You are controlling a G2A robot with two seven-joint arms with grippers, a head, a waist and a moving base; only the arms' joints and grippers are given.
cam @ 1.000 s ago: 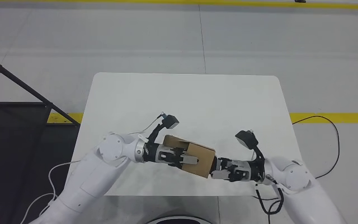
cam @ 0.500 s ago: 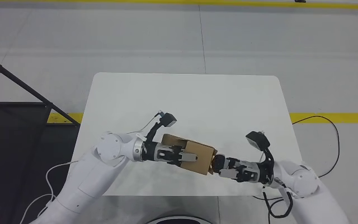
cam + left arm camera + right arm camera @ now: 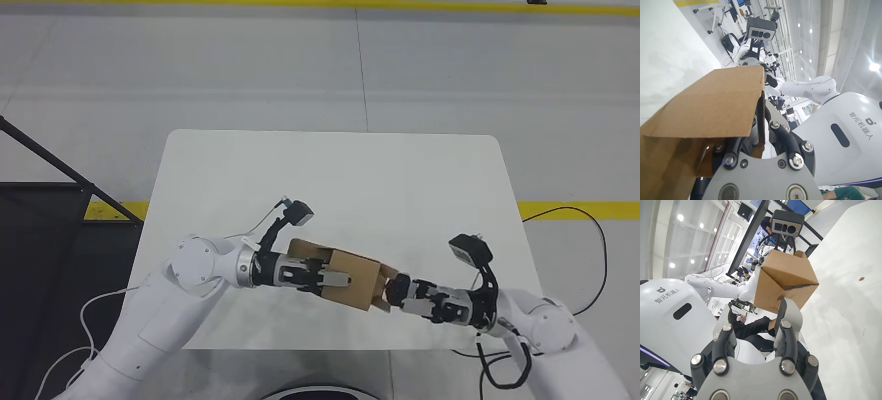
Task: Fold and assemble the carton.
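the left gripper [image 3: 330, 282] pinches the square brown cardboard box [image 3: 362, 272]; the right gripper [image 3: 755, 304], spread wide, touches its end flap.

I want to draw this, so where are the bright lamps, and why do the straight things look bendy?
Left wrist view: round ceiling lamps flare white beyond the carton, and the ceiling beams bow, a wide-lens bend. Right wrist view: more lamps glare, and the wall grid curves. Top view: the table is evenly lit, the yellow floor line straight.
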